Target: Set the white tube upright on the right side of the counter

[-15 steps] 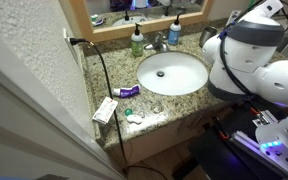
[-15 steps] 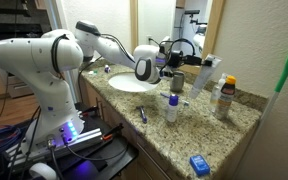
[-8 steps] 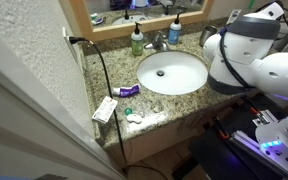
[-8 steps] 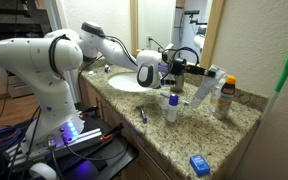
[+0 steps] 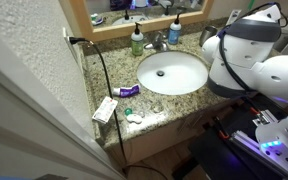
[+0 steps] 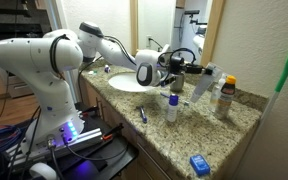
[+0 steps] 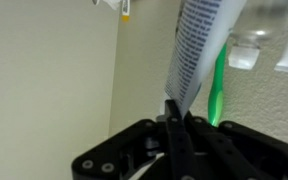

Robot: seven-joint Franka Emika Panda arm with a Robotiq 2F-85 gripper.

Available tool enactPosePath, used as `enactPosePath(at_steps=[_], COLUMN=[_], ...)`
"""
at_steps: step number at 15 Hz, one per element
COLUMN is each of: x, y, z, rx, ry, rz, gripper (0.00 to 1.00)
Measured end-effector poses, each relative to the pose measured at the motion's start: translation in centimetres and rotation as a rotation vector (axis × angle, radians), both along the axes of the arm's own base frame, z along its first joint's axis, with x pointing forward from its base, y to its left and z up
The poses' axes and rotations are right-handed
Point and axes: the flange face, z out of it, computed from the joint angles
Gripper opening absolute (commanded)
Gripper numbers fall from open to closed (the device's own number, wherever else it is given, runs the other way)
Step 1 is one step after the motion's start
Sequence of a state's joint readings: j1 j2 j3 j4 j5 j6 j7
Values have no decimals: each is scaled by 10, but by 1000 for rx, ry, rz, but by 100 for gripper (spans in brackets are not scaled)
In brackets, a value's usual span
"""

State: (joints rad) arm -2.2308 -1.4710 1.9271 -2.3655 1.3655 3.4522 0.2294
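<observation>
My gripper [image 7: 174, 112] is shut on the crimped end of the white tube [image 7: 199, 45], whose printed body points away from the jaws. In an exterior view the gripper [image 6: 188, 70] holds the tube [image 6: 202, 83] tilted over the right part of the speckled counter [image 6: 179, 135], its lower end near the surface, beside a metal cup [image 6: 178, 82]. In an exterior view the arm hides the tube, and only the counter [image 5: 174, 103] with its sink [image 5: 172, 72] shows.
A stubby white bottle with a blue cap [image 6: 171, 106] and an orange-capped bottle [image 6: 224, 97] stand close to the tube. A green toothbrush [image 7: 219, 85] is behind it. A small blue object [image 6: 197, 163] lies near the counter end. A white box [image 5: 105, 109] lies left of the sink.
The gripper has carried the tube a little lower, toward the counter by the orange-capped bottle. Between half a second ago and now it has hardly moved.
</observation>
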Motion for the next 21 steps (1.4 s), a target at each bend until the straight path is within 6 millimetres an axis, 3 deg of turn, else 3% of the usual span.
enactPosePath(at_steps=[5,13,21], x=[-5,-8,-36], y=[8,3,-39], z=[51,49,37], rx=[-75,-80,-89], ry=[-29,6,173], rz=[2,-11,-114], gripper=[4,1,1])
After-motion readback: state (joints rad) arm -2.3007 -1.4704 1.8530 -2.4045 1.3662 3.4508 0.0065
